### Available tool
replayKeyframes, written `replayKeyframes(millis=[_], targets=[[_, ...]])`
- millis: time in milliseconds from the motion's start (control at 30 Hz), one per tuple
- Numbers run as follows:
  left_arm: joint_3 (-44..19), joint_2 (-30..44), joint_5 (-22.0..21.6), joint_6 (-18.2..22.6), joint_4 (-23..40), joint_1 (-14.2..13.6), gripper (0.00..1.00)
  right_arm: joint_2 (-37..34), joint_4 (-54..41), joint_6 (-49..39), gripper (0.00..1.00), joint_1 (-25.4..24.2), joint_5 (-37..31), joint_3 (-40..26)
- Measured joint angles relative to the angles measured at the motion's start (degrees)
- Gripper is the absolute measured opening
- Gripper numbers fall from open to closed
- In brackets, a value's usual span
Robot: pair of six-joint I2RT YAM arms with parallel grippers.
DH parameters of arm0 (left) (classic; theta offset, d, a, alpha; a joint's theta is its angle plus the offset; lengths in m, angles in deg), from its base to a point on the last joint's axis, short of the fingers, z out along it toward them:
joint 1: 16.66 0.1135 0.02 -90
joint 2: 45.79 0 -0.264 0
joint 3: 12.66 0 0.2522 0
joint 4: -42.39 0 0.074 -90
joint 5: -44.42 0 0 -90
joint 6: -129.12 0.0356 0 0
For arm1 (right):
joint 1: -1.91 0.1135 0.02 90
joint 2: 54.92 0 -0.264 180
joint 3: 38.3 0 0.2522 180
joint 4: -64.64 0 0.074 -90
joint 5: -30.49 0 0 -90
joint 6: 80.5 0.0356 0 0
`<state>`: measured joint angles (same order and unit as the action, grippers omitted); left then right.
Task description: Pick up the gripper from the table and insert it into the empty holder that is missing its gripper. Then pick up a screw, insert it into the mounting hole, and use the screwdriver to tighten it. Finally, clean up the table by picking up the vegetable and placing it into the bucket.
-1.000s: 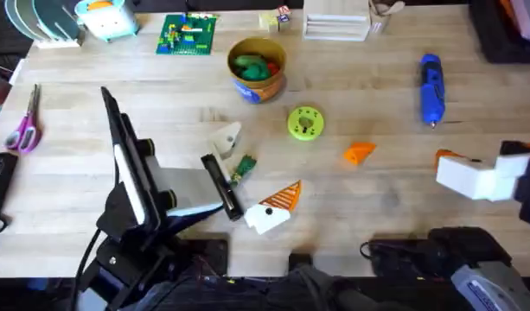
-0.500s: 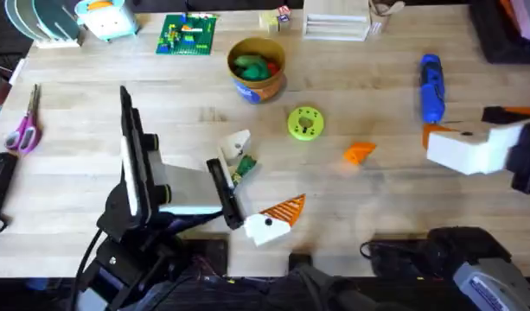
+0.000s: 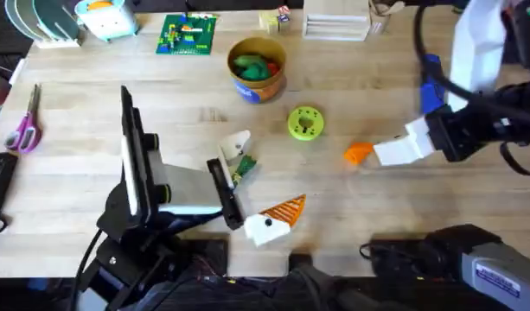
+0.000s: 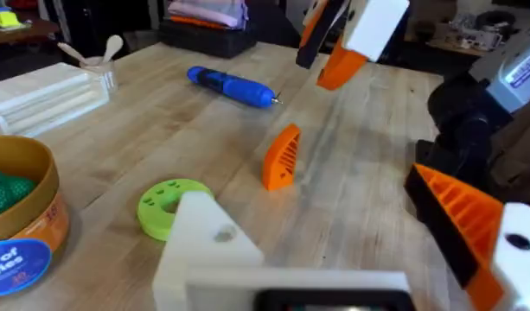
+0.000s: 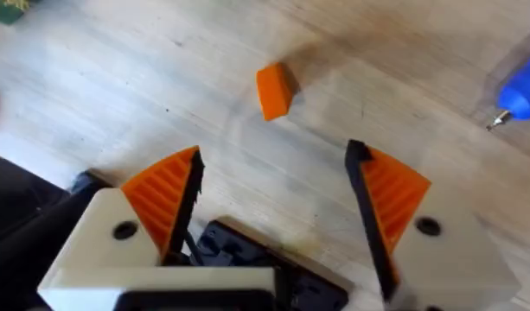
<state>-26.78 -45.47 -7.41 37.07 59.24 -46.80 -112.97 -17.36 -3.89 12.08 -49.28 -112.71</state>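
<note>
From overhead, the yellow bucket (image 3: 257, 67) holds green and red items; the orange gripper (image 3: 358, 153) lies on the table (image 3: 74, 173), the right tool (image 3: 379, 155) just beside it. The left wrist view shows the left tool (image 4: 351, 250) released, nothing between its fingers. The right wrist view shows the right tool (image 5: 273, 199) spread wide above the gripper (image 5: 274, 90), empty.

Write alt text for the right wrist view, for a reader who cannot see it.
The right gripper hangs open above the table, its orange ribbed pads apart, with the small orange gripper lying ahead. The screwdriver tip shows at one edge.
</note>
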Motion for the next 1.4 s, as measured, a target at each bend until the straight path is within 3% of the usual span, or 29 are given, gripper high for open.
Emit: replayKeyframes(millis=[367,700,833,1067,1300,1400], targets=[[0.0,0.0,0.0,0.0,0.0,0.0,0.993,-14.8,2.1,-4.5,0.992,9.9,-5.9,0.1],[0.0,0.0,0.0,0.0,0.0,0.0,0.993,-22.8,4.6,-4.9,0.992,10.7,-7.9,0.1],[0.0,0.0,0.0,0.0,0.0,0.0,0.993,-24.8,5.6,-5.1,0.928,10.7,-8.3,0.2],[0.0,0.0,0.0,0.0,0.0,0.0,0.993,-26.4,6.1,-5.1,0.668,10.7,-8.9,0.2],[0.0,0.0,0.0,0.0,0.0,0.0,0.994,-26.4,6.2,-5.2,0.065,10.7,-9.1,0.2],[0.0,0.0,0.0,0.0,0.0,0.0,0.993,-26.3,5.4,-5.3,0.016,10.7,-9.1,0.0]])
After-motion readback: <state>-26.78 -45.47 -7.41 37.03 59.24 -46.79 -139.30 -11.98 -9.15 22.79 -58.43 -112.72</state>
